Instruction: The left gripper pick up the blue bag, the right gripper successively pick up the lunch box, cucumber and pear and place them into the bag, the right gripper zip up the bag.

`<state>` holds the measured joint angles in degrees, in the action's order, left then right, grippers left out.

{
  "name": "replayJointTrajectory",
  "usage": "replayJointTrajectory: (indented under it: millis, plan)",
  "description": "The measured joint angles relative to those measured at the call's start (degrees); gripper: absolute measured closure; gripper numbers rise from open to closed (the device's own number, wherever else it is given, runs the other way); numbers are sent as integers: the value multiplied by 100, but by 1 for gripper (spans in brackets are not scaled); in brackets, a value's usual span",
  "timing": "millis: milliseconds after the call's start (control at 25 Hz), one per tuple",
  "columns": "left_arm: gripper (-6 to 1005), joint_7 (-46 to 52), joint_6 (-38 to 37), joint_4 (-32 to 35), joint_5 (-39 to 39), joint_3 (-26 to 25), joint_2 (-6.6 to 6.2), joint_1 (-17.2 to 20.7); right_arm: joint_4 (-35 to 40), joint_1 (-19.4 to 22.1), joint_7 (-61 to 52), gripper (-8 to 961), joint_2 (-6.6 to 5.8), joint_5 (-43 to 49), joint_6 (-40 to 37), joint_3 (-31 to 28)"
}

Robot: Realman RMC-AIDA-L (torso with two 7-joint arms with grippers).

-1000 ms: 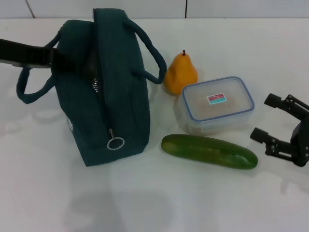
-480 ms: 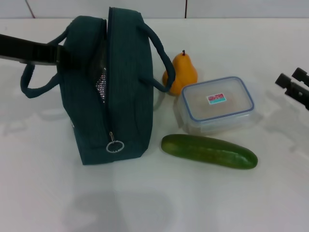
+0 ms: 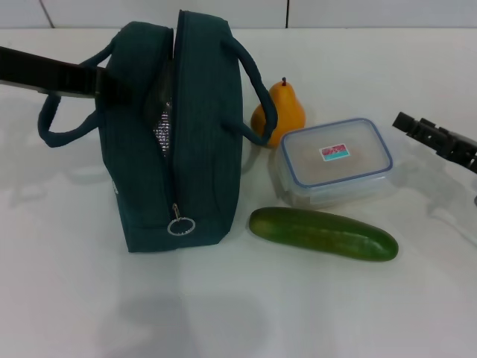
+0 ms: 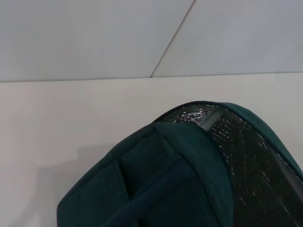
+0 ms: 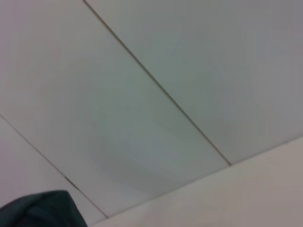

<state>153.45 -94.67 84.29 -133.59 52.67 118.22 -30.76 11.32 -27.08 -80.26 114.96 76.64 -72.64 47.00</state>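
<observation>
The blue bag (image 3: 201,142) stands upright left of centre, its zipper partly open and showing silver lining (image 3: 162,130). My left gripper (image 3: 104,80) reaches in from the left and holds the bag's upper left side, its tips buried in the fabric. In the left wrist view the bag (image 4: 161,189) fills the lower frame. The pear (image 3: 282,112) stands behind the lunch box (image 3: 335,162), touching the bag's right handle. The cucumber (image 3: 322,233) lies in front of the box. My right gripper (image 3: 436,138) hovers at the right edge, right of the lunch box and apart from it.
A ring-pull zipper tab (image 3: 180,226) hangs at the bag's near end. The white table (image 3: 238,313) stretches toward me in front of the objects. A tiled wall (image 5: 165,94) rises behind the table.
The bag has shifted right with my left arm and its opening has widened. My right gripper has come down and turned at the right edge, and less of it shows.
</observation>
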Motion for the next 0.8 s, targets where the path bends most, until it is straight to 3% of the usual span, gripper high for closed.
replayJointTrajectory:
  millis: [800]
  plan:
    - [955, -138, 46, -34, 0, 49, 78, -67, -541, -383, -144, 129, 87, 16, 270, 197]
